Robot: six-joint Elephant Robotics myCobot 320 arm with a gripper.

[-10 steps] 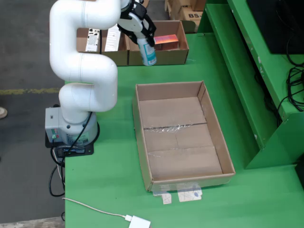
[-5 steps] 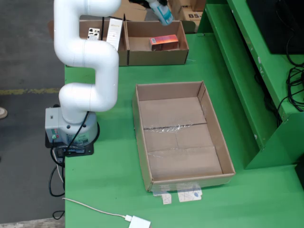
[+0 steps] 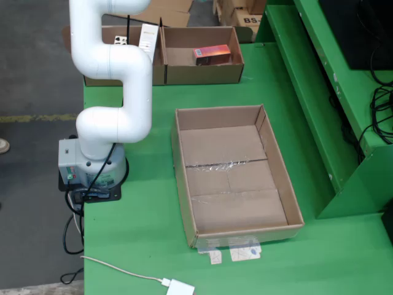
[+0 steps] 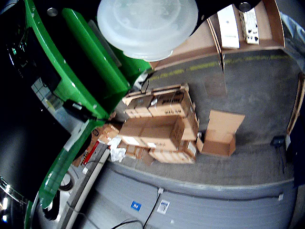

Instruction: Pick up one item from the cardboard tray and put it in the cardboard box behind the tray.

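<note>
In the view from above, the cardboard tray [image 3: 233,184] lies in the middle of the green table with nothing in it; clear tape crosses its floor. Behind it stand two cardboard boxes: the right box [image 3: 202,74] holds a red-orange packet [image 3: 212,55], the left box [image 3: 158,72] holds a white packet [image 3: 147,37]. The white arm [image 3: 116,61] rises out of the top of that view, so the gripper is not seen there. In the view that rides on the gripper, a translucent suction cup [image 4: 147,21] fills the top, bare, above a box with white packets [image 4: 228,28].
A raised green shelf [image 3: 307,80] runs along the table's right side, with black cables [image 3: 381,117] beyond. The arm's base [image 3: 92,166] sits at the table's left edge. A white cable and adapter [image 3: 178,287] lie at the front. Stacked cartons [image 4: 157,129] stand on the floor.
</note>
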